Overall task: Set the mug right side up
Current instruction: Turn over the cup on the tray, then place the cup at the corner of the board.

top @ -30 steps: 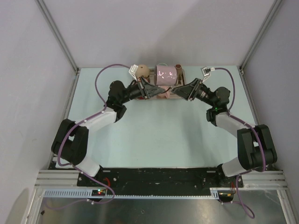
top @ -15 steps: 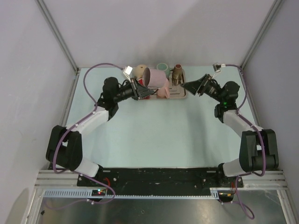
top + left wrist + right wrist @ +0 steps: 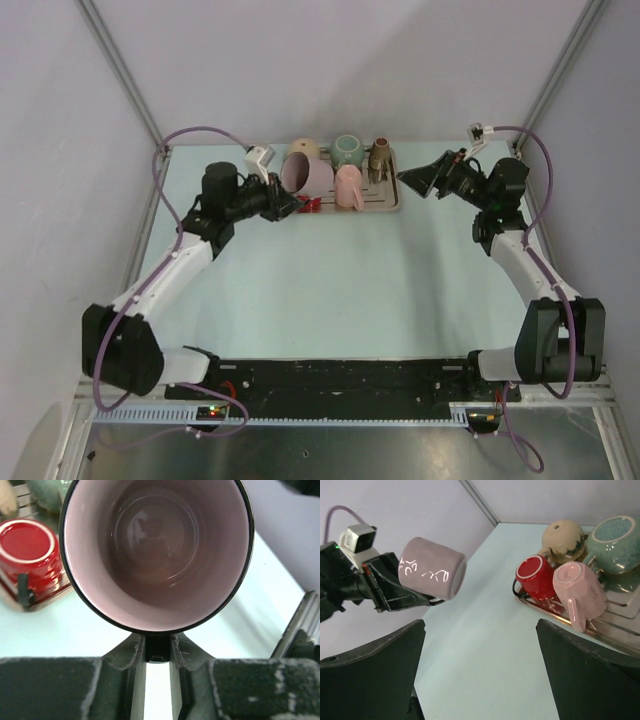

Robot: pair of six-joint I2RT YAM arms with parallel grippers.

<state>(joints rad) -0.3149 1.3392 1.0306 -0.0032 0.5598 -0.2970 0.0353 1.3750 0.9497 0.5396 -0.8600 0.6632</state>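
Observation:
A mauve mug point(image 3: 308, 176) with white markings hangs in the air on its side, at the left end of the rack. In the left wrist view the mug point(image 3: 157, 555) has its black-rimmed mouth turned to the camera and its inside is bare. My left gripper point(image 3: 283, 203) is shut on the mug; a dark part at its rim is pinched between the fingers point(image 3: 131, 655). My right gripper point(image 3: 408, 178) stands open and apart at the right of the rack, nothing between its fingers. The right wrist view shows the mug point(image 3: 430, 575) held sideways.
A wire rack tray point(image 3: 385, 205) at the back holds a red mug point(image 3: 536, 575) and a pink mug point(image 3: 580, 587), both upside down, with a beige mug point(image 3: 563, 537), a teal mug point(image 3: 615, 537) and a brown piece point(image 3: 380, 158) behind them.
Both grippers met at the mug over the rack a second ago. The left arm has carried the mug to the left and turned it; the right gripper has drawn back to the right.

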